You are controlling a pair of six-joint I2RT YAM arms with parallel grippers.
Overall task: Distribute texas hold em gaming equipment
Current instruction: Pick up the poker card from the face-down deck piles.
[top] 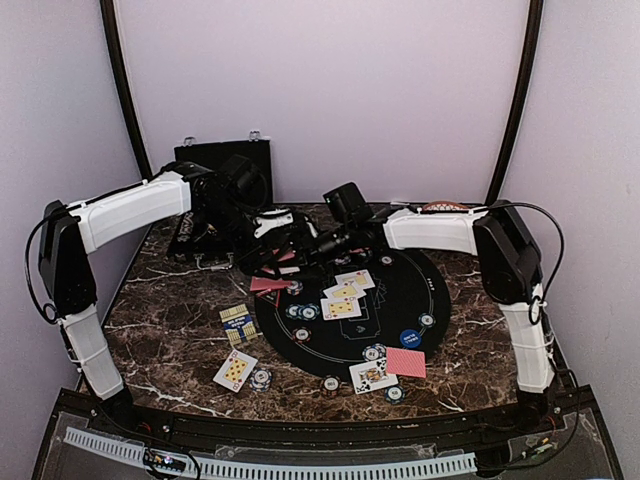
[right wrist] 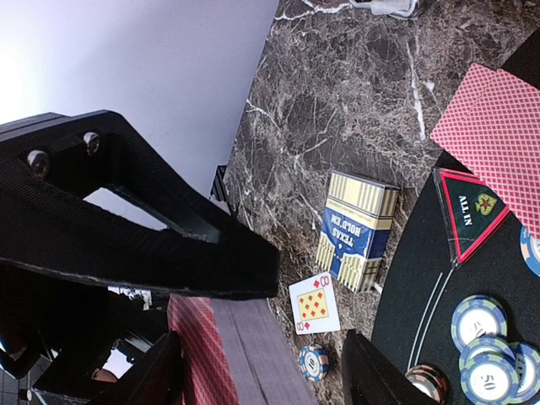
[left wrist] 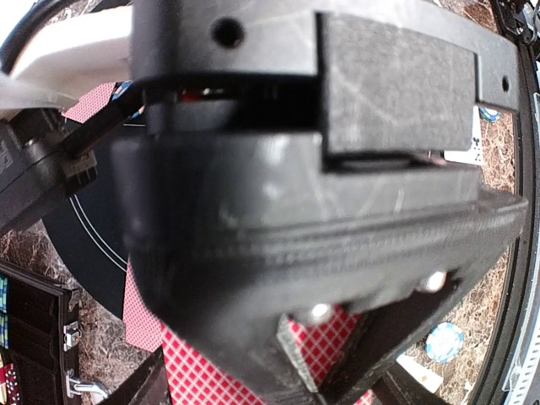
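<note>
Plainly, the left gripper (left wrist: 221, 375) clamps the deck of cards (right wrist: 211, 346) over the tabletop's middle; the right gripper (right wrist: 266, 371), part open, straddles the deck's free end.

Your overhead view is softly, evenly lit: the lilac walls (top: 330, 90) read bright and the marble table (top: 160, 310) dark, with only faint shadows. Your left wrist view is mostly the right gripper, far too close and blurred. Your right wrist view is sharp on the card box (right wrist: 359, 228) but washes out at the wall (right wrist: 101, 59).
</note>
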